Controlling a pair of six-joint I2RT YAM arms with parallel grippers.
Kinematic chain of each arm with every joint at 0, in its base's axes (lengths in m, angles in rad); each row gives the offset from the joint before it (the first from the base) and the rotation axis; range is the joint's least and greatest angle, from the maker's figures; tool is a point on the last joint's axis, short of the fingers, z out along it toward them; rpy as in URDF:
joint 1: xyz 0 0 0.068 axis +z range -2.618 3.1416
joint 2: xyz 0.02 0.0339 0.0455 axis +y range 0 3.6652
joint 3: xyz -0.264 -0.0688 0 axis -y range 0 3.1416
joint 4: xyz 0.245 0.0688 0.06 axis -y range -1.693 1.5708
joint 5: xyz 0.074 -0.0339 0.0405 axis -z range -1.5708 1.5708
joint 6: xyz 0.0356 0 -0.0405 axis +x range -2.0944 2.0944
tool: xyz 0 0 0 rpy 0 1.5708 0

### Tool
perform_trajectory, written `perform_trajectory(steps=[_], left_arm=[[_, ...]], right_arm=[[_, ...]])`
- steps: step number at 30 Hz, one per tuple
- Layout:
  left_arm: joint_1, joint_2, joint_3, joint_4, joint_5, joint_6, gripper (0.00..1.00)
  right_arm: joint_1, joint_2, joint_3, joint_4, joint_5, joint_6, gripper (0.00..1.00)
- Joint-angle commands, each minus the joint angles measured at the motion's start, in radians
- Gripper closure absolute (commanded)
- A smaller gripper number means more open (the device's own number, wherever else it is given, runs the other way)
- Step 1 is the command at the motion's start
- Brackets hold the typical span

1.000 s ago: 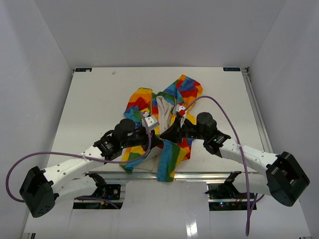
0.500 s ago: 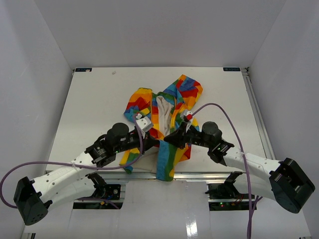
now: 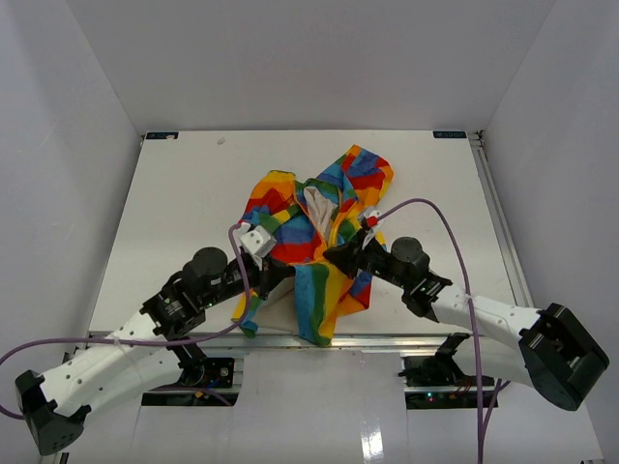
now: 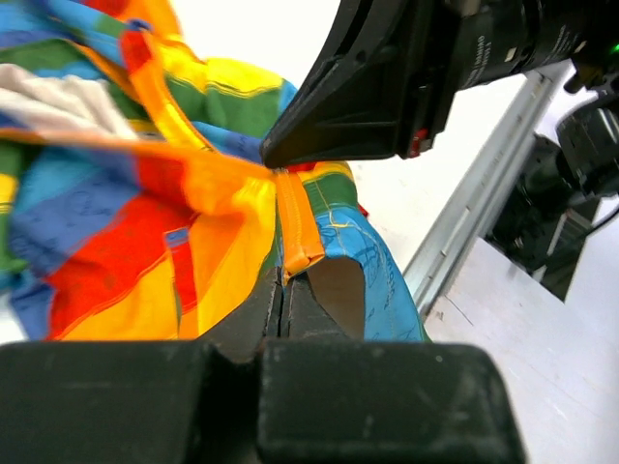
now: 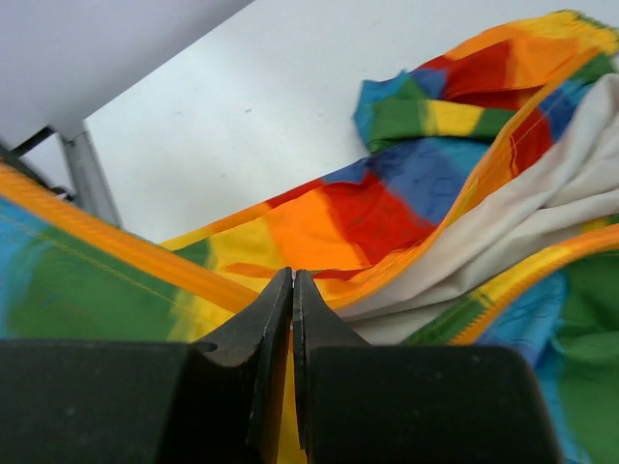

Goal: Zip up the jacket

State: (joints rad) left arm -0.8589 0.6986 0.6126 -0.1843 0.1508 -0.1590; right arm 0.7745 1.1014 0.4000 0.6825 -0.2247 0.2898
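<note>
The rainbow patchwork jacket lies crumpled in the middle of the white table, white lining showing and its lower hem hanging over the near edge. My left gripper is shut on the orange zipper edge at the jacket's bottom, fabric pinched between the fingertips. My right gripper is shut on the jacket just beside it, yellow fabric caught between its jaws. In the left wrist view the right gripper's black finger reaches down to the same orange edge. The zipper slider does not show.
The white table ends in an aluminium rail at the near edge, also visible beside the hem in the left wrist view. White walls enclose the table. Purple cables loop off both arms.
My left arm has drawn back toward the near left, and its jaws closed on the zipper edge. The jacket's lower front has been pulled and spread. The right gripper stayed shut, shifting slightly.
</note>
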Motion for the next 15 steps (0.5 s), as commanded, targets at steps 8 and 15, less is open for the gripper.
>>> perform_trajectory(steps=[8, 15], left_arm=[[0.000, -0.191, 0.201, -0.216, -0.212, -0.007, 1.00], [0.001, -0.242, 0.253, -0.267, -0.278, 0.007, 1.00]], right_arm=[[-0.163, 0.279, 0.355, -0.020, 0.208, -0.129, 0.92], [-0.316, 0.428, 0.470, -0.021, 0.160, -0.107, 0.92]])
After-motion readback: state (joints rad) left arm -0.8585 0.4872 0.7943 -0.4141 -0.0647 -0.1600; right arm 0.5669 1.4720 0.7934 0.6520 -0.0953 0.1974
